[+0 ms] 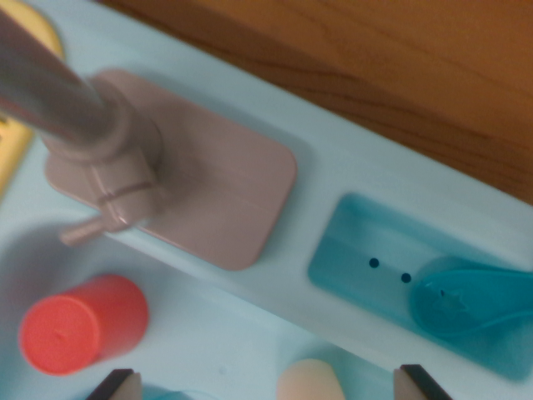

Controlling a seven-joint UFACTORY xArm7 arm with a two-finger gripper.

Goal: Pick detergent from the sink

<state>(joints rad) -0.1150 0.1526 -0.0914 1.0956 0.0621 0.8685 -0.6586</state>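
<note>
overhead, wrist looks down on sink (208,333); jaws apart, red detergent cap (82,323) toward left tip.

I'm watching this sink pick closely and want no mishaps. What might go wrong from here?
The faucet stands close above the red cap, so the arm may bump it. The gripper has open fingertips straddling a peach object, which it might grab instead. More than the cap shows, so the grip point is uncertain.

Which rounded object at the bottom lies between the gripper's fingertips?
The pale peach object, sitting between the two fingertips of the gripper; the red cap lies toward the wrist view's left, outside them.
</note>
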